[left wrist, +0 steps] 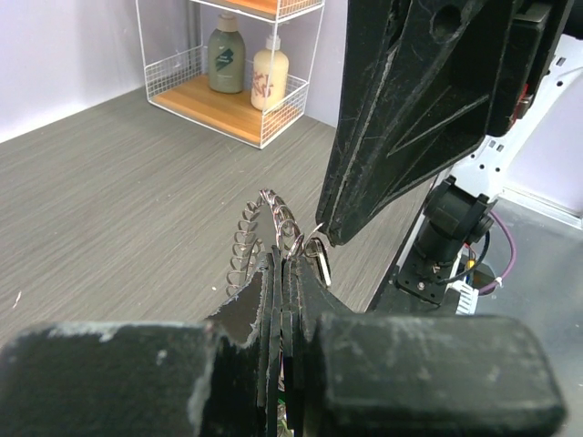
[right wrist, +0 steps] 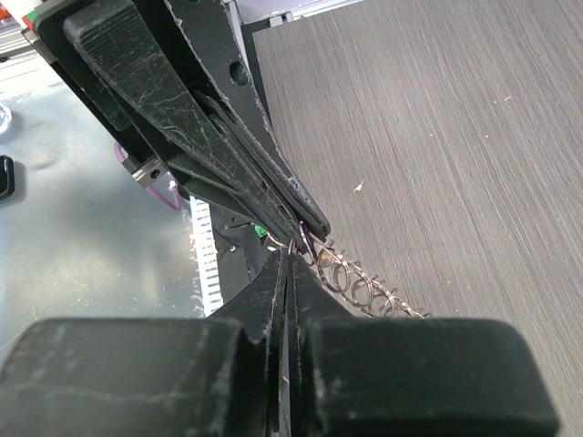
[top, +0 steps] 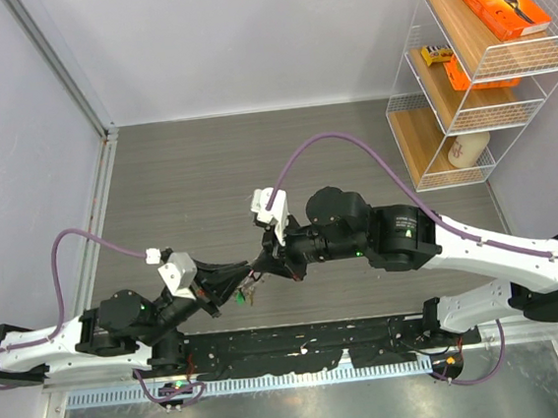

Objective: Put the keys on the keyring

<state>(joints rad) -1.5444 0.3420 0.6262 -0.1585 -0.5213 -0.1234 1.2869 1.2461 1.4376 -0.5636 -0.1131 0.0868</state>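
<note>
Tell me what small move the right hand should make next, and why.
Probably ease the right hand slightly along the keyring to work the key on: both hands are shut, tips meeting at the ring the left hand holds.

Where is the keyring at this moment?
The keyring is held left of centre in the top view, near the front edge of the table, by the left gripper, with the right gripper meeting it.

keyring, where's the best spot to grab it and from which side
Pinch the keyring on its thin ring wire, at the arc away from the keys, with the ring flat in the jaws. Come from the side opposite the fan of keys, as the left gripper does: the keys splay out one way and would likely crowd a grip there.
</note>
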